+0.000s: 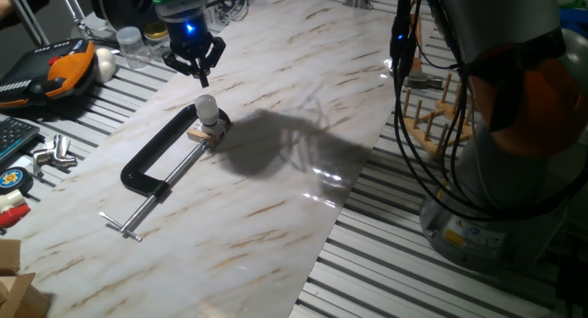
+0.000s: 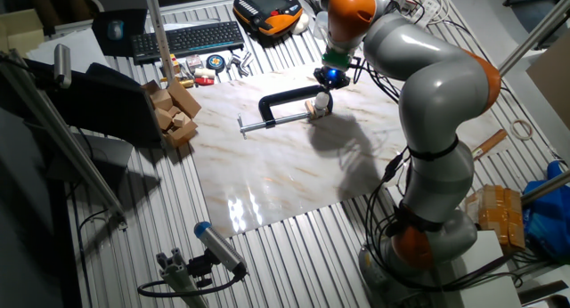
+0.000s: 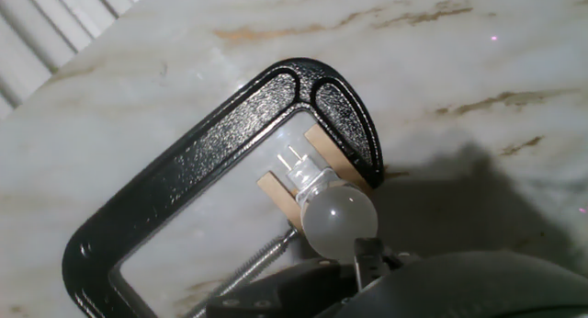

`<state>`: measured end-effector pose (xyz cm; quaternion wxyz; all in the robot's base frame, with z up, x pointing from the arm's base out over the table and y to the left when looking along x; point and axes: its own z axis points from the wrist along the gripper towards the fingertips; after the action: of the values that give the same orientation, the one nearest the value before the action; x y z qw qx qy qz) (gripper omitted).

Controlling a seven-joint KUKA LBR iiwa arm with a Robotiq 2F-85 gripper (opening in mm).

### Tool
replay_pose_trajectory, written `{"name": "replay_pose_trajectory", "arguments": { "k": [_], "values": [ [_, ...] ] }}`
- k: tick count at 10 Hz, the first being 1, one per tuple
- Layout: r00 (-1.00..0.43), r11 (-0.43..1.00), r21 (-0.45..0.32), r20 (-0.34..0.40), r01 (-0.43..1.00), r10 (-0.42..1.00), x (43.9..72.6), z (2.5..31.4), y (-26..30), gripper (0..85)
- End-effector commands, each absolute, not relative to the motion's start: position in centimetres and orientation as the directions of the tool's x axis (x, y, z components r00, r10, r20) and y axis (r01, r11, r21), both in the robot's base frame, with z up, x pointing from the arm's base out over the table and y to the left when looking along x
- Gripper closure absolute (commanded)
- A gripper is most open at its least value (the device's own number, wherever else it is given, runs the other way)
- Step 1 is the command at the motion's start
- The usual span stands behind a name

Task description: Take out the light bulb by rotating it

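My claw point(image 1: 203, 76) hangs in the upper left of one fixed view, just above the light bulb point(image 1: 207, 108) and not touching it. The two fingers come close together at their tips and hold nothing. In the other fixed view the claw point(image 2: 330, 77) is in the upper middle of the frame, over the same place.

The light bulb point(image 3: 338, 220) stands upright in a white socket between two small wooden pieces point(image 3: 278, 193), and the pieces are pressed between the ends of a black clamp point(image 3: 197, 157). In the hand view the bulb is at the lower middle of the frame, with its base point(image 3: 301, 176) going into the pronged socket. The clamp point(image 1: 158, 157) lies flat on the marble counter point(image 1: 303, 70), and its screw handle point(image 1: 138, 219) points toward the lower left of the frame.
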<state>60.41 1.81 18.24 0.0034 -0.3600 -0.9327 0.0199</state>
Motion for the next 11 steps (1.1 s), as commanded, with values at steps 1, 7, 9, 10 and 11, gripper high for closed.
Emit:
{"name": "replay_pose_trajectory", "arguments": {
  "k": [1,7,9,10,11],
  "values": [
    [-0.435,0.434,-0.04,-0.01,0.9,0.901,60.43,18.23,1.8,85.0],
    [-0.223,0.222,-0.034,0.003,0.974,0.975,60.67,18.02,1.86,51.0],
    [-0.135,0.135,-0.034,0.009,0.99,0.991,60.78,17.88,1.85,51.0],
    [-0.109,0.109,-0.035,0.005,0.993,0.994,60.77,17.89,1.86,51.0],
    [-0.08,0.08,-0.038,0.001,0.996,0.997,60.78,17.88,1.85,34.0]
  ]
}}
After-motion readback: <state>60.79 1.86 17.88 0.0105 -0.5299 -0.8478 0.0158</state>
